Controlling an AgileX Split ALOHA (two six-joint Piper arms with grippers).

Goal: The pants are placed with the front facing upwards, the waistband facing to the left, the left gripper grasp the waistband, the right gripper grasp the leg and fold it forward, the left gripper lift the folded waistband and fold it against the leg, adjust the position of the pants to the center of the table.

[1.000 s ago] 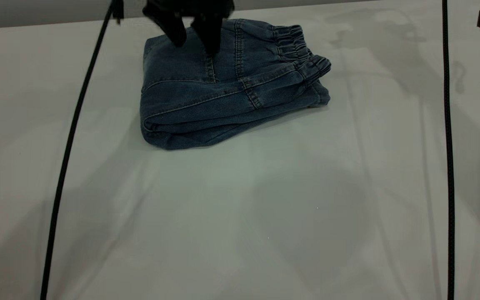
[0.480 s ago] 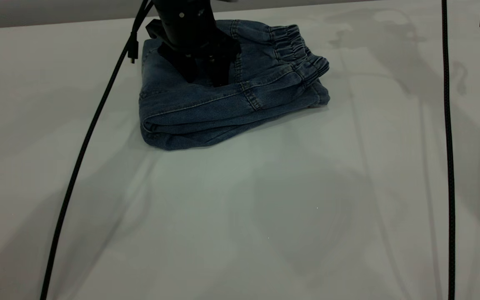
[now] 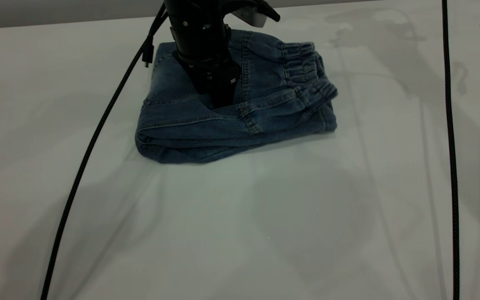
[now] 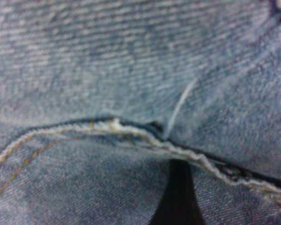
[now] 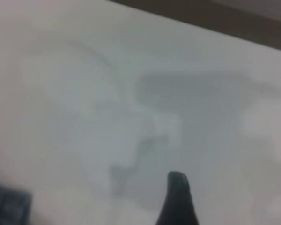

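The folded blue denim pants [image 3: 190, 125] lie on the white table [image 3: 265, 216], left of centre and towards the far edge. Their gathered waistband [image 3: 306, 66] points right. My left gripper [image 3: 221, 98] comes straight down onto the top layer by a stitched seam and is shut on the denim, pressing a dent into it. In the left wrist view denim fills the frame, and one dark finger [image 4: 178, 197] ends at a stitched seam [image 4: 131, 133]. My right gripper [image 5: 178, 199] appears only in its own wrist view, over bare table, with a corner of the pants [image 5: 7, 206] at the edge.
A black cable [image 3: 86, 154] hangs from the left arm and runs down across the table's left side. A second black cable [image 3: 448, 125] hangs straight down at the right. The table's far edge [image 3: 56, 23] lies just behind the pants.
My left gripper came down onto the pants and closed on the top layer. The folded pants then slid a little towards the near side and the right, and the waistband end swung.
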